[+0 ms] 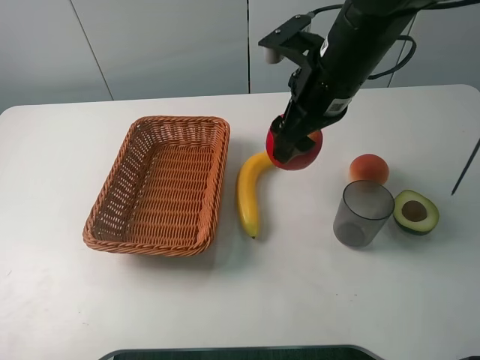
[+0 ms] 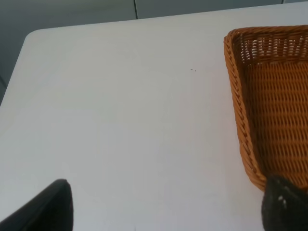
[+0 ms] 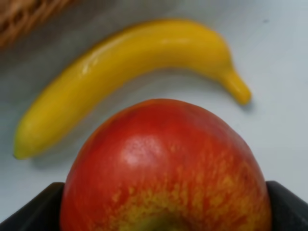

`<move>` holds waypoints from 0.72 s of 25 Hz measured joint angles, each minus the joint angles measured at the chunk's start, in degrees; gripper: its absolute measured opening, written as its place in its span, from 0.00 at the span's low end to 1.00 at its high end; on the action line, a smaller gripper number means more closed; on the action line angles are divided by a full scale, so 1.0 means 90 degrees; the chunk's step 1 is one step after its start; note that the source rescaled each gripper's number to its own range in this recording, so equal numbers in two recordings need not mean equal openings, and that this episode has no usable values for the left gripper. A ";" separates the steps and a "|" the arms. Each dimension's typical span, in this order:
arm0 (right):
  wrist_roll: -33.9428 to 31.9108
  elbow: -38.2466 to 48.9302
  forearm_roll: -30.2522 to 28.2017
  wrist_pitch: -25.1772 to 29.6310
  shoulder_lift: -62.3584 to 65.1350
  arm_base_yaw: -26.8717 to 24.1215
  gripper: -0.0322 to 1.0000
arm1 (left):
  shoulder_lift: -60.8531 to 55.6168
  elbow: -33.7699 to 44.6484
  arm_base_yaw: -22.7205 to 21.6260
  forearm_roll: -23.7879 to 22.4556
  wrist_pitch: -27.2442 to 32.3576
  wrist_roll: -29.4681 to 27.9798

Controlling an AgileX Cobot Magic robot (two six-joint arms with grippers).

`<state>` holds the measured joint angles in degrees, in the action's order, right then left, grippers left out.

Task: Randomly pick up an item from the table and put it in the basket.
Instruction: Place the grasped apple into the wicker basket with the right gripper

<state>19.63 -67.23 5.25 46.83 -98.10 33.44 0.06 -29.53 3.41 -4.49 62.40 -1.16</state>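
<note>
Two black pads of the right gripper (image 1: 289, 144) clamp the red apple (image 1: 306, 156), one on each flank. The apple sits right of the wicker basket (image 1: 216, 184), just at the far tip of the banana (image 1: 250, 193). It is off the white table (image 1: 300, 300). Left gripper (image 2: 166, 192): jaws wide, empty, near the basket's left side.

Risks, as I judge: the skin is glossy and round, so a quick swing could roll it out of the pads. The banana lies across the route, so a low carry would knock it or catch the basket's right wall.
</note>
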 joint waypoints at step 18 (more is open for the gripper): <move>-0.0914 -0.1770 0.0136 -0.0752 -0.1199 0.1737 0.09 | 0.0000 0.0000 0.0000 0.0000 0.0000 0.0000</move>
<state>11.41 -83.15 6.47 40.07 -108.89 49.07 0.06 -29.53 3.41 -4.49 62.40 -1.16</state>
